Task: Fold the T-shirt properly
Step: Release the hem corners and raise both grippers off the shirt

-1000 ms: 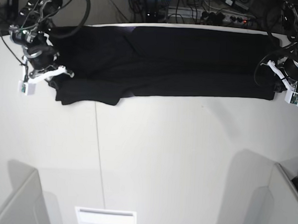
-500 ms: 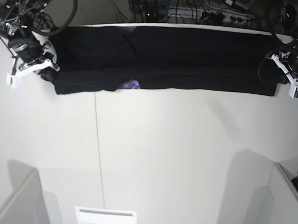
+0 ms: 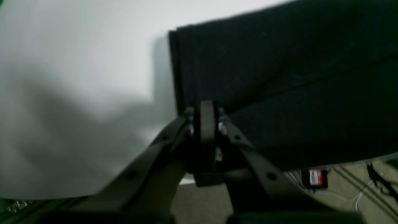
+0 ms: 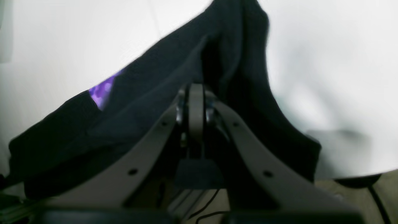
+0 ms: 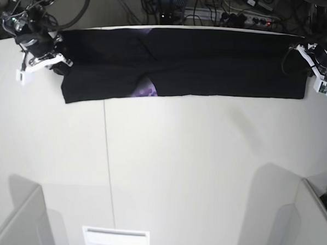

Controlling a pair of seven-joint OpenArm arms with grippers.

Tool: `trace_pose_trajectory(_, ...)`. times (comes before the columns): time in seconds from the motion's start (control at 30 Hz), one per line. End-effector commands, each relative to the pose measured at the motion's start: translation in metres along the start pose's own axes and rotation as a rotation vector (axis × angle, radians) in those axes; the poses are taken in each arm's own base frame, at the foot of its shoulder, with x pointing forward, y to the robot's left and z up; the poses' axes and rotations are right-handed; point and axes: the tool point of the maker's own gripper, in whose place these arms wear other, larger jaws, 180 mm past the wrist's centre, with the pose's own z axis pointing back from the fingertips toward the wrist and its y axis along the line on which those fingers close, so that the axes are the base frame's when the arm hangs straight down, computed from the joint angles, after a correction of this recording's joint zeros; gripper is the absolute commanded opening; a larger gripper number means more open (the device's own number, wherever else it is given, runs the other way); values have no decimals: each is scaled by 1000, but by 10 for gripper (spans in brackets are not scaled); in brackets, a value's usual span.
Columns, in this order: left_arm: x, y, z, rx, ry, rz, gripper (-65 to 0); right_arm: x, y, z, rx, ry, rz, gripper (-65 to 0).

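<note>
The black T-shirt (image 5: 210, 64) lies stretched in a long band along the table's far edge, with a patch of purple print (image 5: 145, 90) showing at its near edge. My left gripper (image 5: 309, 63) is shut on the T-shirt's right end; the left wrist view shows its fingers pinched together (image 3: 203, 107) on the folded black cloth (image 3: 295, 77). At the other end my right gripper (image 5: 64, 64) is shut on the cloth. In the right wrist view its fingers meet (image 4: 196, 90) on bunched fabric (image 4: 155, 93), with the purple print (image 4: 102, 88) to their left.
The white table (image 5: 177, 167) has a seam line (image 5: 107, 163) running front to back. Cables and a power strip (image 5: 240, 17) lie beyond the far edge. White panels stand at the near left (image 5: 21, 219) and near right (image 5: 312, 223) corners.
Both grippers have moved toward the table's far edge with the cloth held. The T-shirt's near edge has drawn back and the purple print has come into view.
</note>
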Motion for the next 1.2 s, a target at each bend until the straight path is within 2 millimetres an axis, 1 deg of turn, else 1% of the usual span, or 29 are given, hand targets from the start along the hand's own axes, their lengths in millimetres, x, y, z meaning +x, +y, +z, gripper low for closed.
trace_pose_trajectory(0.0, 4, 5, 4, 14, -13, -20, -650, 5, -1, 2, 1, -17, 8, -650)
trace_pose_trajectory(0.23, 2, 4, 4, 12, -5, -18, -650, -1, -5, 2, -8, 3, 4, -650)
trace_pose_trajectory(0.43, 1, 4, 3, 13, -2, -14, -650, -12, -13, 0, -22, 38, -19, -650)
trace_pose_trajectory(0.47, 1, 4, 3, 13, -2, -14, -650, -15, -15, 1, -27, 50, -23, -578)
trace_pose_trajectory(0.5, 1, 4, 3, 13, 0, -12, -650, -17, -16, 2, -30, 56, -24, -491)
trace_pose_trajectory(0.53, 1, 5, 3, 15, 0, -12, -606, -17, -16, 2, -31, 55, -25, -431)
trace_pose_trajectory(0.57, -1, 6, 4, 17, 2, -10, -541, -17, -17, 3, -33, 54, -26, -381)
trace_pose_trajectory(0.6, -3, 5, 4, 15, 8, -11, -467, -17, -18, 3, -34, 53, -27, -365)
trace_pose_trajectory(0.63, -4, 6, 5, 17, 8, -11, -406, -17, -18, 3, -34, 53, -27, -372)
trace_pose_trajectory(0.7, -5, 6, 5, 16, 9, -10, -308, -16, -17, 3, -34, 50, -23, -405)
trace_pose_trajectory(0.73, -5, 5, 5, 13, 7, -10, -273, -15, -17, 3, -33, 41, -22, -423)
trace_pose_trajectory(0.77, -4, 5, 5, 12, 7, -9, -262, -13, -18, 4, -34, 27, -19, -438)
trace_pose_trajectory(0.8, -4, 5, 6, 11, 5, -10, -263, -13, -18, 4, -34, 17, -18, -450)
trace_pose_trajectory(0.83, -3, 4, 6, 11, 2, -10, -270, -9, -14, 5, -27, -6, -6, -471)
trace_pose_trajectory(0.9, -6, -1, 4, 2, 0, 7, -327, -4, -3, 5, 5, -31, 50, -537)
trace_pose_trajectory(0.93, -6, -3, 3, -2, -4, 18, -390, -6, 5, 3, 36, -25, 97, -588)
trace_pose_trajectory(0.97, -8, -6, 2, -7, -4, 29, -472, -8, 11, 1, 58, -19, 130, -650)
trace_pose_trajectory(1.0, -9, -8, 0, -10, -3, 40, -571, -9, 15, -1, 72, -12, 143, -650)
trace_pose_trajectory(1.03, -9, -11, -2, -15, -7, 54, -650, -11, 17, -2, 77, -6, 144, -650)
trace_pose_trajectory(1.07, -7, -13, -4, -19, -21, 71, -650, -12, 19, -4, 84, 0, 146, -650)
trace_pose_trajectory(1.17, -12, -17, -14, -31, -20, 111, -650, -23, 24, -14, 109, 38, 138, -650)
